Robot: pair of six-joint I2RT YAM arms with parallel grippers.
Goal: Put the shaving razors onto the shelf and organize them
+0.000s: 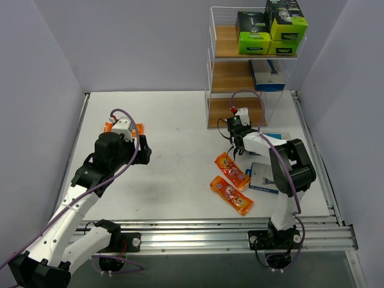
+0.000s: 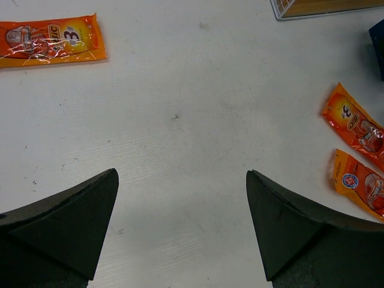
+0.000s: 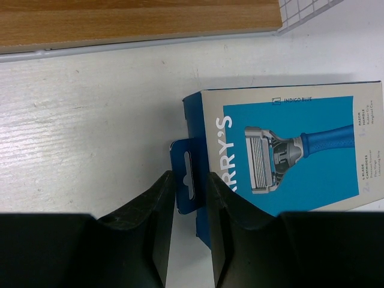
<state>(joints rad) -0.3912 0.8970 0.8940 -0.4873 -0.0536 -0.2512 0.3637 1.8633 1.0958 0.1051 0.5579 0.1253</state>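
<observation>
From above: shelf (image 1: 231, 77) at the far right of the table (image 1: 174, 120), top tier stacked with black-and-lime boxes (image 1: 254, 33), middle tier holding one blue box (image 1: 267, 75), lowest tier apparently bare. Right gripper (image 1: 234, 137) down at table level just in front of the shelf, beside a blue razor box (image 1: 277, 135). Second box (image 1: 264, 178) nearer the base, partly under the arm. Two orange packets (image 1: 233, 170) side by side mid-table. Third orange packet (image 1: 139, 128) behind the left gripper (image 1: 144, 155).

Left wrist: left gripper (image 2: 181, 173) spread fully wide over bare table, nothing between its fingers. Third orange packet (image 2: 48, 39) well ahead to one side, the two orange packets (image 2: 354, 123) off to the other, a corner of the shelf (image 2: 324, 7) at the top edge.

Right wrist: right gripper (image 3: 190, 177) narrowed about the hang tab (image 3: 187, 171) of the blue razor box (image 3: 288, 150), one finger at each edge. Box flat on the table, just short of the shelf's bottom board (image 3: 138, 21). Cannot tell whether pinching or merely flanking.

Likely step: taking this box up for the shelf. Best to close firmly on the tab first, since thin card bends and slips. Then lift slowly, hold level, clear the wire front, and lay it by the blue box, like with like
</observation>
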